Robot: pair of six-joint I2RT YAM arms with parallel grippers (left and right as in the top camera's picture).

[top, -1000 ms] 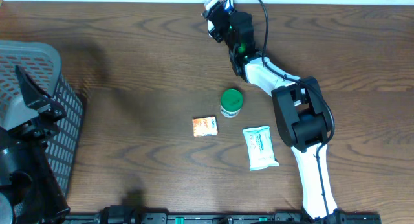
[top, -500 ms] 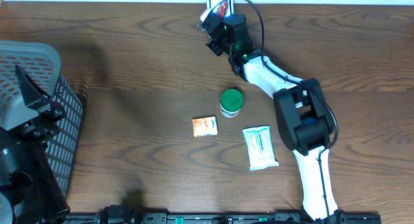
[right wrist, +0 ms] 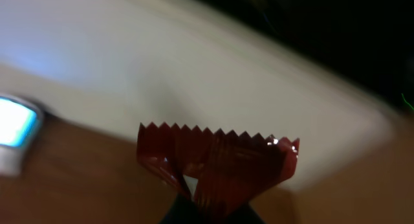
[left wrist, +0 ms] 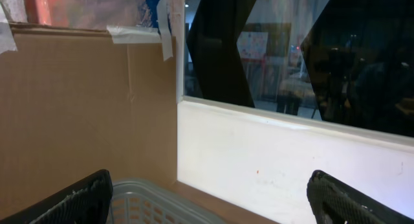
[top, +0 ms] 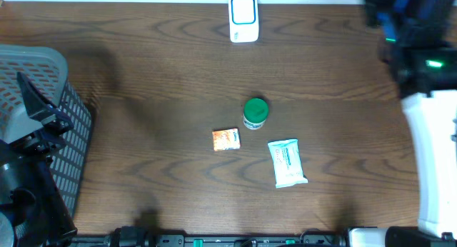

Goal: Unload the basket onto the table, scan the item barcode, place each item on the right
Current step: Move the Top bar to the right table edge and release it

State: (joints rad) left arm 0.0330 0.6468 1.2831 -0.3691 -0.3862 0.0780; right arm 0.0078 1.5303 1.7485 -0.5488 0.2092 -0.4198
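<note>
My right claw [right wrist: 210, 212] is clenched on a red zigzag-edged sachet [right wrist: 217, 162], up around 2 o'clock over the table [top: 143, 76]. The barcode scanner [top: 243, 18] sits at 12 o'clock, well apart. My left claw [left wrist: 210, 191] is wide open by the basket [top: 36, 83] at 9 o'clock.

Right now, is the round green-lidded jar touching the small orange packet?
Apart. The overhead view shows a strip of bare wooden table between the round green-lidded jar and the small orange packet.
</note>
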